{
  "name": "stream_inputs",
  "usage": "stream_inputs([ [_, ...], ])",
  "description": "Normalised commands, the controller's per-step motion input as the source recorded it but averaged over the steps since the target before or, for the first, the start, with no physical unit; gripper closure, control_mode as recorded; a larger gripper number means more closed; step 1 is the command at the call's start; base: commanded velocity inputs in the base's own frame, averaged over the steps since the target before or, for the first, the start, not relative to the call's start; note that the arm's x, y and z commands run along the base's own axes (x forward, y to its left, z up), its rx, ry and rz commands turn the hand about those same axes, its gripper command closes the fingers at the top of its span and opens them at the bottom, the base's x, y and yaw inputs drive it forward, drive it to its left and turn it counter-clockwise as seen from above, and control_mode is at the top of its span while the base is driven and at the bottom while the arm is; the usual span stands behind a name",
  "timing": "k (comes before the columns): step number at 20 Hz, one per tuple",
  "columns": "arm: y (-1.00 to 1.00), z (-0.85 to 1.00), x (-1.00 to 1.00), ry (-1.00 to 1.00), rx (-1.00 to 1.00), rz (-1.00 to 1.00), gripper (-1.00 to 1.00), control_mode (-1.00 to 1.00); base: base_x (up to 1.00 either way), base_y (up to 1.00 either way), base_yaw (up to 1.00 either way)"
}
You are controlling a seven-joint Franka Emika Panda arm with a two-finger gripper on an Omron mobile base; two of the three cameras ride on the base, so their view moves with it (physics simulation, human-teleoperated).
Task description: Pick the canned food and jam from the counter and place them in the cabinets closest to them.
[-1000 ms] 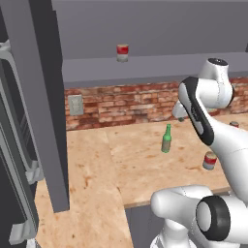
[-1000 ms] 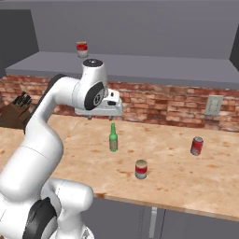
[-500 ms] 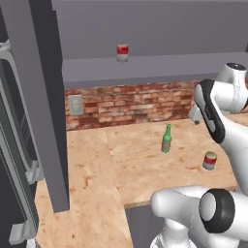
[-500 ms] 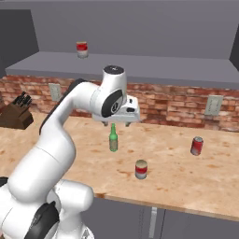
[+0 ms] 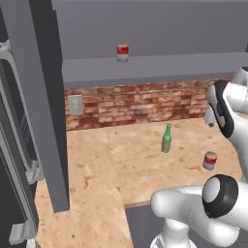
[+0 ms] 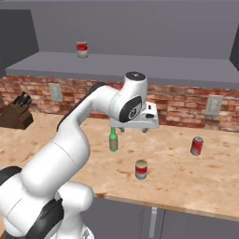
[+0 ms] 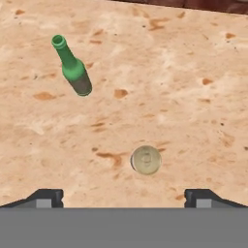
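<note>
Looking from my left, the small red-banded food can (image 5: 209, 160) stands near the wooden counter's (image 5: 97, 203) front edge, well apart from the green glass bottle (image 5: 166, 139). From my right, the can (image 6: 141, 169) has bare wood around it. Down my hand, my pincer (image 7: 123, 197) is spread wide above its pale lid (image 7: 146, 160).

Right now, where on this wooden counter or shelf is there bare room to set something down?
The widest bare stretch of wooden counter lies between the dark knife block and the green glass bottle. The grey shelf is free right of the red-banded can. It is busier around the bottle, the small pale-lidded food can and the red can.
</note>
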Motion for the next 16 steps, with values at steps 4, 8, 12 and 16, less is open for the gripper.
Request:
stream_inputs([
  [4,-0.02,0.00,0.00,0.02,-0.01,0.00,-1.00,-1.00,0.00,0.00,0.00],
  [8,0.00,-0.08,0.00,0.00,-0.01,0.00,-1.00,-1.00,0.00,0.00,0.00],
  [12,-0.04,-0.39,0.00,0.04,-0.04,0.00,-1.00,-1.00,0.00,0.00,0.00],
  [16,-0.04,-0.44,0.00,0.06,-0.04,0.00,-1.00,-1.00,0.00,0.00,0.00],
])
